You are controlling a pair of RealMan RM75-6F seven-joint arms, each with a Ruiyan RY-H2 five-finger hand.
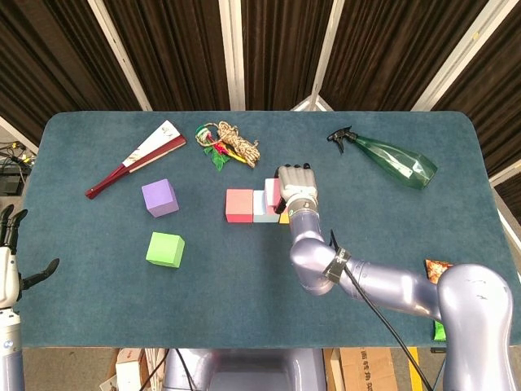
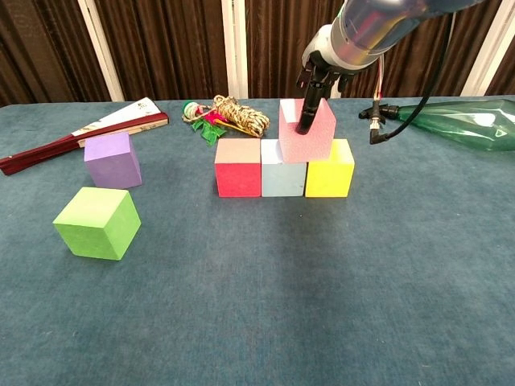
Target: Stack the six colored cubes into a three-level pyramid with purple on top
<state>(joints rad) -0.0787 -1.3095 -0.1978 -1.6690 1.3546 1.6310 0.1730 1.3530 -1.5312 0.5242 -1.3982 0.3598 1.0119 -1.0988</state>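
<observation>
right hand point(image 2: 312, 95) releasing pink cube point(image 2: 306, 133), atop light-blue cube point(image 2: 282, 178) and yellow cube point(image 2: 329, 174)

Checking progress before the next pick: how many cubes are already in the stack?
4. Red cube, light blue cube and yellow cube form the bottom row; the pink cube sits above, being released by the right robot hand. None seem hidden.

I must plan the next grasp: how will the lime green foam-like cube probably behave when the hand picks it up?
The lime green cube looks matte and foam-like, so probably light and grippy. Its flat faces should resist rolling, though a push may slide it on the teal table cloth.
</observation>
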